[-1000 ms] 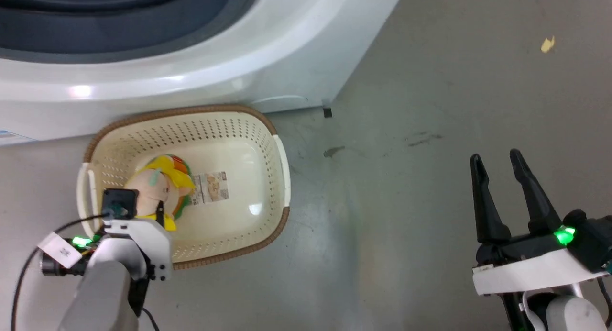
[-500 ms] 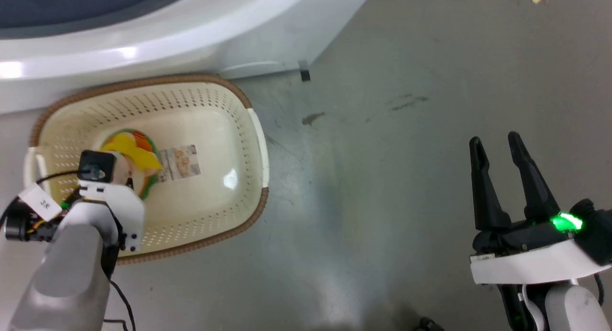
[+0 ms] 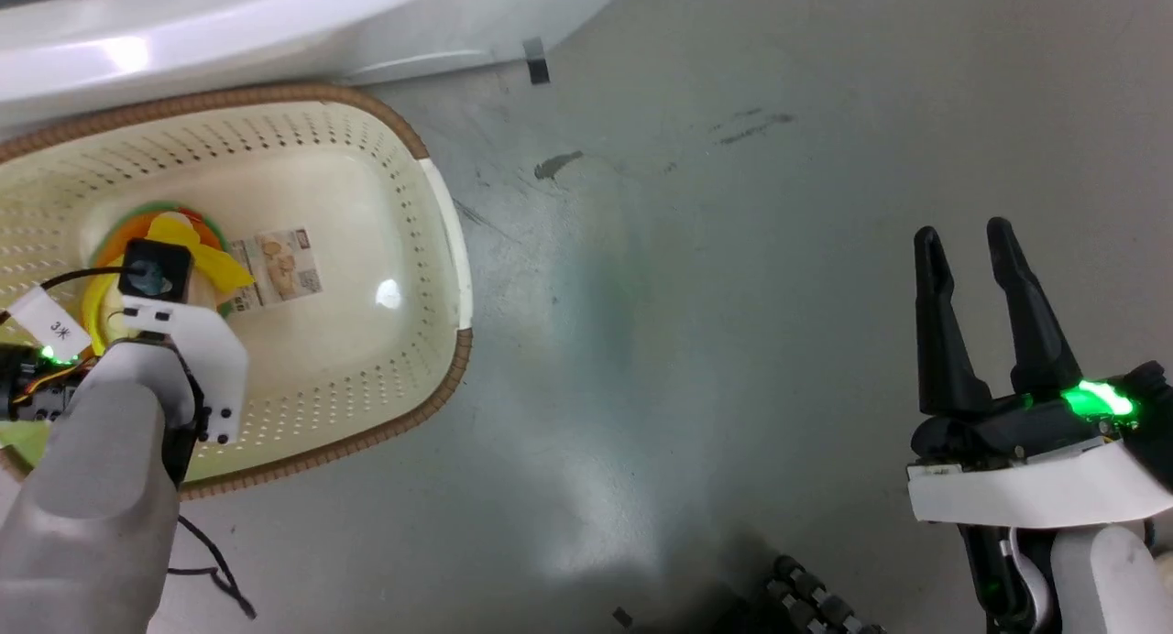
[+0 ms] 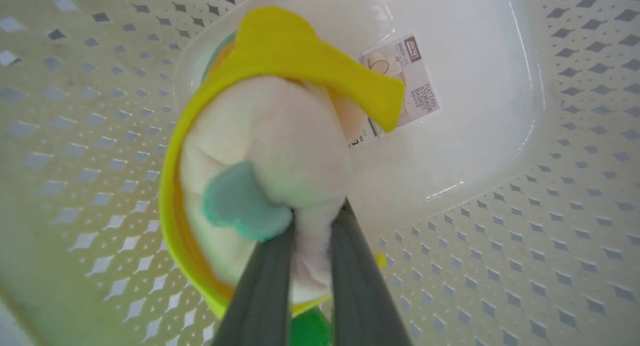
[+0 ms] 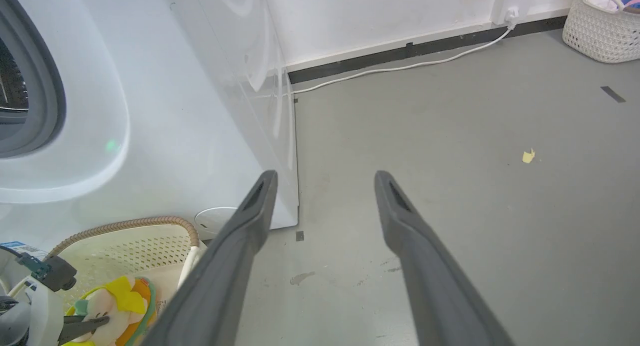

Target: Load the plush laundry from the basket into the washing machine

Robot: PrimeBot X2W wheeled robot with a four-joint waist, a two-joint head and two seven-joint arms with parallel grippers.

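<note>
Grey floor (image 3: 687,295) beside the basket (image 3: 367,387): my left fingers (image 4: 265,286) pinched the plush laundry (image 4: 270,136) inside it, the washing machine (image 3: 275,20) behind not yet loaded; my right fingers (image 3: 939,332) stood spread, empty.

Grey floor (image 3: 687,295), bearing the cream basket (image 3: 403,190) and the washing machine (image 3: 275,29), both well to the left of the right end effector (image 3: 962,231). A yellow scrap (image 5: 528,156) lies ahead of it, to its right.
</note>
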